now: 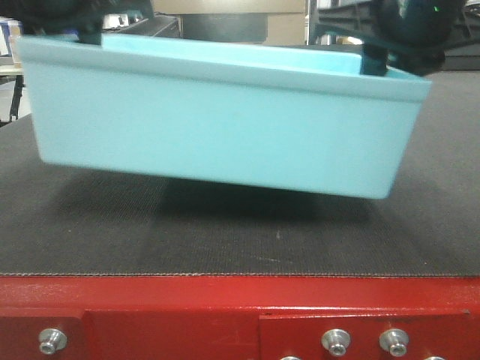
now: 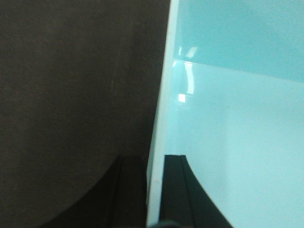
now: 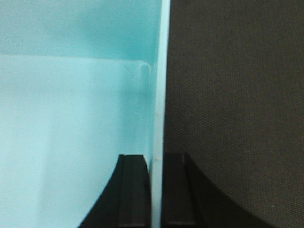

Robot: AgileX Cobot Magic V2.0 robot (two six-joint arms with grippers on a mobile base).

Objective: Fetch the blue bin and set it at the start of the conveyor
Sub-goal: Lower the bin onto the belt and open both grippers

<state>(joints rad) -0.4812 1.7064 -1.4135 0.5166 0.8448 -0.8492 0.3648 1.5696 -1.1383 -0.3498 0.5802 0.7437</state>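
The blue bin [image 1: 217,120], a light turquoise tub, hangs tilted a little above the dark belt of the conveyor start [image 1: 225,232], casting a shadow beneath it. My left gripper [image 1: 90,34] is shut on its left rim, my right gripper [image 1: 373,61] on its right rim. In the left wrist view the left gripper [image 2: 154,164] has one finger on each side of the bin's wall [image 2: 159,123], with the belt [image 2: 71,95] below. The right wrist view shows the right gripper [image 3: 156,164] pinching the bin's wall [image 3: 160,95] the same way, beside the belt [image 3: 237,95].
The conveyor's red metal frame [image 1: 225,307] with silver bolts [image 1: 335,341] runs along the near edge. Cluttered shelving and boxes [image 1: 225,19] stand behind the belt at the back.
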